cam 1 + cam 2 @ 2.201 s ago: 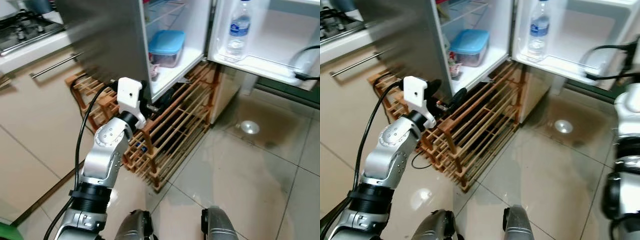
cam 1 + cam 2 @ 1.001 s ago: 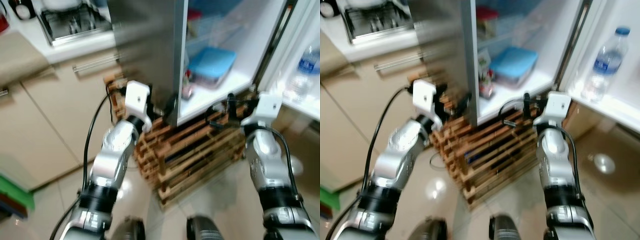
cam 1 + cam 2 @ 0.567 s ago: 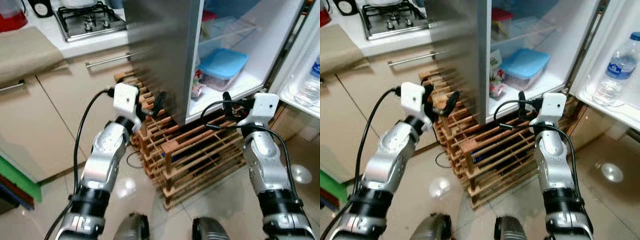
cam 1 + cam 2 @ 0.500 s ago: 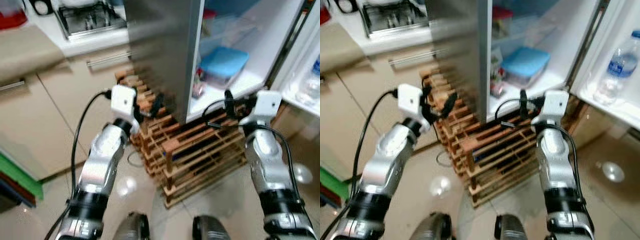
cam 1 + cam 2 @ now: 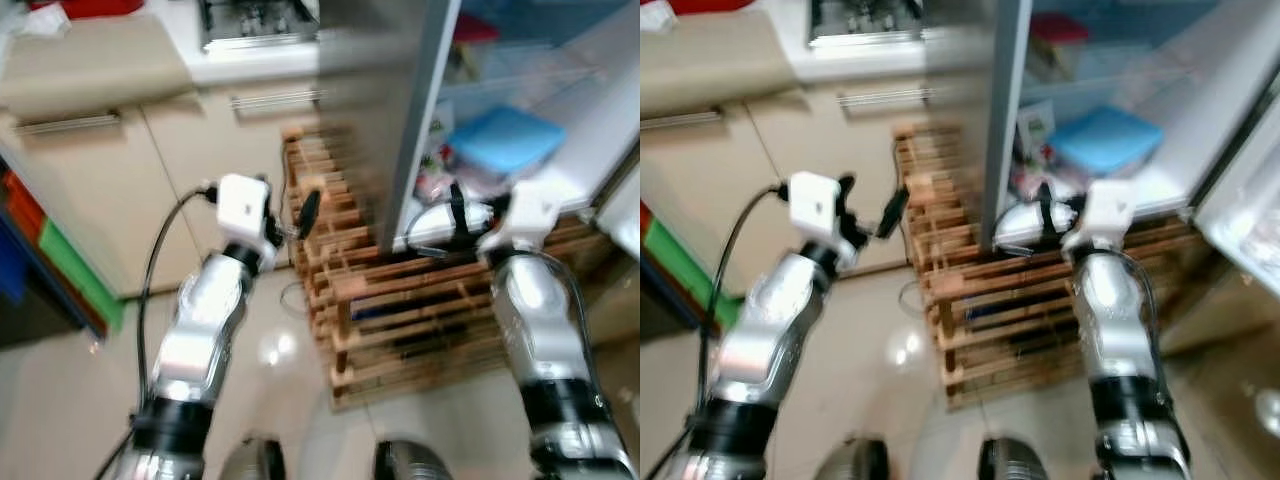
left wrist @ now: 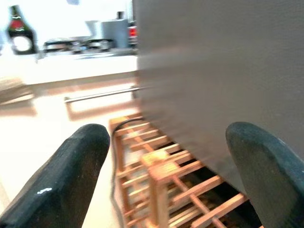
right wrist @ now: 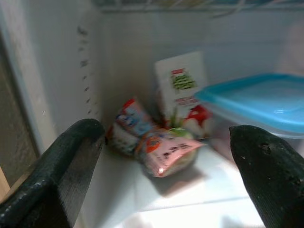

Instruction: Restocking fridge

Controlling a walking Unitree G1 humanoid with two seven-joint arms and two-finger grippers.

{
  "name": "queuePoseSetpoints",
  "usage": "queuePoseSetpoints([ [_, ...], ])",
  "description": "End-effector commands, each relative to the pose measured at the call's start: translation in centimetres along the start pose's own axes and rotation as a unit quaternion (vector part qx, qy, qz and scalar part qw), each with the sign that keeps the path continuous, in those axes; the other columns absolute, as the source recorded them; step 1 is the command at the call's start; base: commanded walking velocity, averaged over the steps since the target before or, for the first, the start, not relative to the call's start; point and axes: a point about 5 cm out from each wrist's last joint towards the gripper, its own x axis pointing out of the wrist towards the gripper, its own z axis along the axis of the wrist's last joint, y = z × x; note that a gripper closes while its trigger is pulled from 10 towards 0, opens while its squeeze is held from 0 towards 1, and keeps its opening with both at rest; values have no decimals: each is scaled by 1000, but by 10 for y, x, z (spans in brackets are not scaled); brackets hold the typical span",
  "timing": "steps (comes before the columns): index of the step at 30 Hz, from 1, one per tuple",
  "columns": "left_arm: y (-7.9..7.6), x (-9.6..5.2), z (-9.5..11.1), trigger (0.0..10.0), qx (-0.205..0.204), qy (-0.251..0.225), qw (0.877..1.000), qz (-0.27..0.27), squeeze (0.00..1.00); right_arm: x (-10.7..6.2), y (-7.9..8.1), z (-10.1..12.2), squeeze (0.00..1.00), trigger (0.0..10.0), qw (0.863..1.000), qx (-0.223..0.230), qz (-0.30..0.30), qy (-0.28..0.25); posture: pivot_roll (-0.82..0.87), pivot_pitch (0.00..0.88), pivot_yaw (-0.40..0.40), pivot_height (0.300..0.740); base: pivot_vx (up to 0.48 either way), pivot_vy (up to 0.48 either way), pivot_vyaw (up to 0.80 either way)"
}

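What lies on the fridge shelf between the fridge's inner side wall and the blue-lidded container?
In the right wrist view, small snack packets and an upright carton lie between the wall and the blue-lidded container.

My arms are silver, with white wrist blocks and black fingers (image 7: 66, 175). The fridge (image 5: 375, 110) is grey steel outside, white inside. On its shelf, a clear box (image 7: 266, 111) has a sky-blue lid; the carton (image 7: 183, 88) is white with green print and red at the foot; a pouch (image 7: 166, 152) is pink and orange, another (image 7: 126, 124) red, white and blue. The rack (image 5: 400, 320) is orange-brown wood. Cabinets (image 5: 120, 200) are beige, the floor (image 5: 880, 360) glossy cream tile.
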Motion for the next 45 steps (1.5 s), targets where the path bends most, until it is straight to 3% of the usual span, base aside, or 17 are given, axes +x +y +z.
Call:
queuePoseSetpoints([
  [1, -6, 3, 5, 10000, -2, -7, 1000, -12, 0, 0, -2, 2, 0, 10000, 1000, -7, -1, 1, -148, 0, 58, 672, 0, -472, 725],
  [6, -12, 6, 7, 10000, -1, -12, 1000, -29, 0, 0, -4, 3, 0, 10000, 1000, -10, -5, -2, -150, 0, 56, 672, 0, -471, 716],
  [11, -12, 10, 9, 10000, -37, -21, 999, -28, 0, 0, -7, 3, 0, 10000, 1000, -4, -14, 0, -152, 0, 53, 672, 0, -280, 0],
  [21, -22, 19, 13, 10000, -1, -24, 998, -62, 0, 2, -4, 4, 0, 10000, 1000, -9, -16, -4, -151, 0, 50, 672, 65, -70, 0],
  [24, -23, 22, 14, 10000, -8, -26, 998, -63, 0, 2, -2, 5, 0, 10000, 1000, -8, -14, -4, -156, 0, 54, 672, 330, -344, 0],
  [30, -22, 22, 15, 10000, -31, -31, 998, -53, 0, 2, -2, 4, 0, 10000, 1000, -6, -14, -4, -157, 0, 57, 672, 352, -323, 0],
  [36, -12, 22, 13, 10000, -25, -25, 999, -18, 0, 5, 3, 4, 0, 10000, 1000, -19, 2, 2, -151, 0, 53, 672, 0, 0, 210],
  [45, -10, 22, 12, 10000, -18, -21, 1000, -5, 0, 10, 12, 3, 0, 10000, 1000, -10, 15, 6, -141, 8, 44, 672, 0, 0, 567],
])
